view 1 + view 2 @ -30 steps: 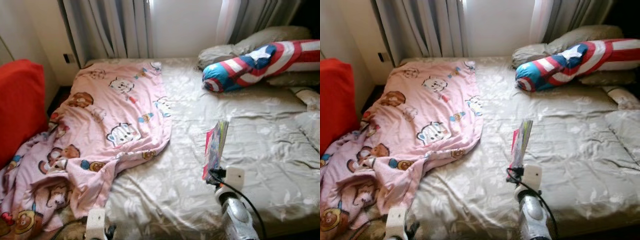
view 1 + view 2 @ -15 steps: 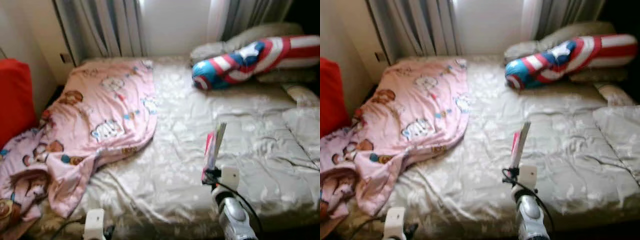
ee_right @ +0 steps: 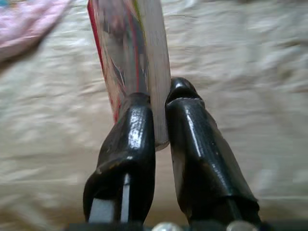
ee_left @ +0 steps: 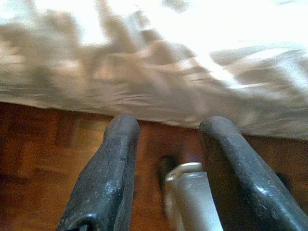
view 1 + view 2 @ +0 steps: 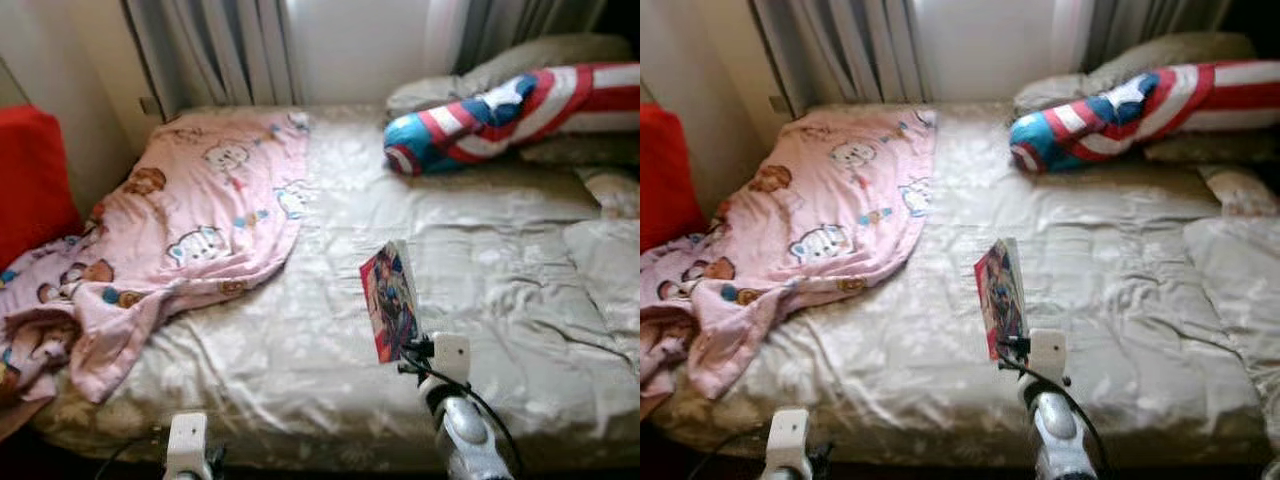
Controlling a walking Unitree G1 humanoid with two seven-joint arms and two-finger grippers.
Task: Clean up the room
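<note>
My right jaws [image 3: 159,120] are clenched on the lower edge of a thin book [image 5: 390,300], pinching it between both black fingers, and they sit low and right of centre in my head view, over the near part of the bed [image 5: 330,360]. My left jaws [image 4: 168,159] stand apart with nothing between them, hanging low at the lower left above the wooden floor [image 4: 43,154] beside the bed's edge. A second ago the book stood edge-on to me, its pages fanned; now its colourful cover is turned towards my left and tilted, so I judge that I have lifted it clear of the sheet and am ready to carry it away to wherever books belong. Beyond it, in the left half of the frame, the pink cartoon blanket [image 5: 200,230] lies rumpled and trails off the bed's left side by the red cushion [image 5: 35,175]. At the upper right the red, white and blue bolster [image 5: 510,115] lies against the grey pillows [image 5: 550,55], below the curtains [image 5: 220,45].
</note>
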